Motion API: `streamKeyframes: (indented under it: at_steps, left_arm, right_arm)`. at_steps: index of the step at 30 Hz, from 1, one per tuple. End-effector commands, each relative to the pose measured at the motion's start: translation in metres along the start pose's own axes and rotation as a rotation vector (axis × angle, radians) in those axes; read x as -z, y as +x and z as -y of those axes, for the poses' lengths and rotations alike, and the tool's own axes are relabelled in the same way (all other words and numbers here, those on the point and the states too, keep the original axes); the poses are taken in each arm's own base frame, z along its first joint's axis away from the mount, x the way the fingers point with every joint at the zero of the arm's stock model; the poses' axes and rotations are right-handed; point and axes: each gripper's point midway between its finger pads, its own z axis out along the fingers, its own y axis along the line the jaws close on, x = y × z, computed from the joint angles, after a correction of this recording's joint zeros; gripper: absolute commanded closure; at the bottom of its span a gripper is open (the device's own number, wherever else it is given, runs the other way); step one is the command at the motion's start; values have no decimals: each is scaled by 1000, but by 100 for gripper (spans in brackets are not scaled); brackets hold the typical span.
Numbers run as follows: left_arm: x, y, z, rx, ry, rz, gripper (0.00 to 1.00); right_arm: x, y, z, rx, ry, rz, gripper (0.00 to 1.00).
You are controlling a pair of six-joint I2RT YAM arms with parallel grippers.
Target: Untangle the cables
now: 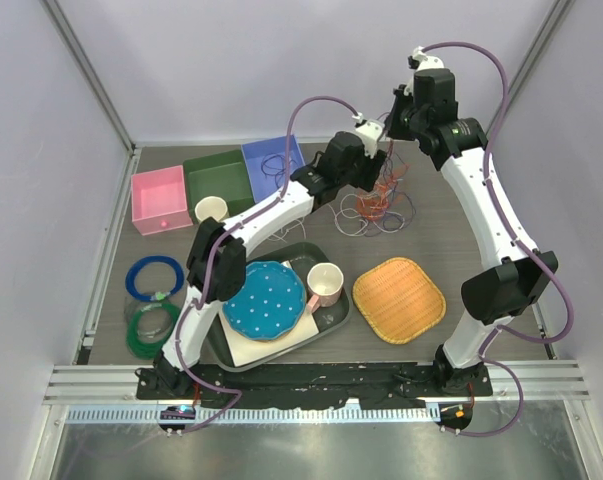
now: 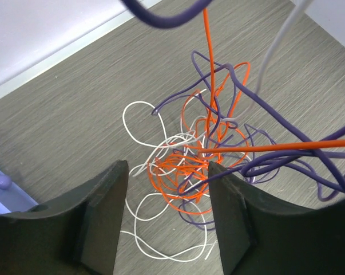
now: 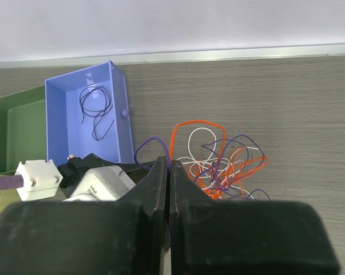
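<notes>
The cables (image 1: 378, 205) lie in a loose tangle of white, orange and dark purple strands on the table at the back, right of centre. My right gripper (image 1: 393, 125) hangs above the tangle, and thin strands run up from the pile to it. In the right wrist view its jaws (image 3: 169, 172) are shut, with a purple strand (image 3: 152, 143) pinched at the tips above the cables (image 3: 223, 160). My left gripper (image 1: 366, 168) is just above the pile's left side. In the left wrist view it (image 2: 167, 212) is open and empty over the cables (image 2: 189, 166), with orange, white and purple strands rising past it.
A blue bin (image 1: 272, 165) with a dark cable in it (image 3: 95, 112), a green bin (image 1: 218, 180) and a pink bin (image 1: 160, 200) stand at the back left. A tray (image 1: 336, 318) holds a dotted plate and a mug. An orange woven plate (image 1: 399, 298) lies right of it. Blue and green rings (image 1: 153, 280) lie at the left.
</notes>
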Motion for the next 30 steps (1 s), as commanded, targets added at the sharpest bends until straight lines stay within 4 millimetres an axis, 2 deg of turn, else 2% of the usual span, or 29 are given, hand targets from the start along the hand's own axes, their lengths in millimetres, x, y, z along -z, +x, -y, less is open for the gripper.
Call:
streamKeyframes:
  at_steps: [1,2,3,4,6,7,9,11,12,13,14,16,18,19,21,24,25,26,27,28,29,30]
  left_arm:
    - [0,-46,10,29,34,142,45]
    - [-3,-43,11,31,35,139,52]
    - [-4,-45,10,43,27,144,71]
    - [-4,-48,10,47,25,152,83]
    - [-5,-50,7,50,14,161,100]
    - [-5,-50,7,52,8,163,100]
    - [2,-58,0,63,-24,179,100]
    - [6,-57,-5,75,-57,176,100]
    - [14,-67,-9,89,-79,197,100]
    - [15,-61,-13,94,-101,188,100]
    - [18,-64,-16,100,-118,198,100]
    - [25,-70,-26,118,-166,209,100]
    - [29,-69,-30,125,-191,194,100]
    - [36,-77,-32,132,-192,204,100]
    - [40,-76,-30,130,-182,188,100]
    - [51,-81,-25,134,-149,170,100]
    - [54,-80,-24,137,-145,164,100]
    - [63,-88,-24,142,-139,175,100]
    - [66,-86,-22,142,-124,169,100]
    - [71,-90,-20,142,-116,173,100]
    - [79,-97,-20,144,-112,185,100]
    - [84,-103,-22,144,-115,192,100]
  right_arm:
    - [10,-27,-7,-53,-30,79,99]
    - [8,-27,-8,-56,-36,77,99]
    - [9,-29,-9,-61,-43,80,99]
    - [7,-27,-9,-62,-42,75,99]
    - [3,-25,-4,-68,-30,69,99]
    - [1,-24,0,-77,-22,66,99]
    - [-7,-21,18,-94,13,52,99]
    - [-18,-15,37,-108,61,37,99]
    - [-29,-9,59,-134,108,20,99]
    - [-34,-5,67,-158,118,9,99]
    - [-41,2,74,-189,116,-14,99]
    - [-55,16,97,-220,138,-56,72]
    - [-60,24,103,-235,134,-84,40]
    - [-64,27,112,-229,155,-91,35]
    - [-63,29,123,-188,208,-85,27]
    - [-54,29,128,-160,229,-64,26]
    - [-52,30,127,-149,218,-50,26]
    - [-46,29,122,-124,177,3,26]
    - [-46,32,110,-64,85,14,26]
    - [-44,18,96,-9,-1,97,26]
    - [-39,35,89,26,-61,85,26]
    - [-34,40,68,64,-188,86,26]
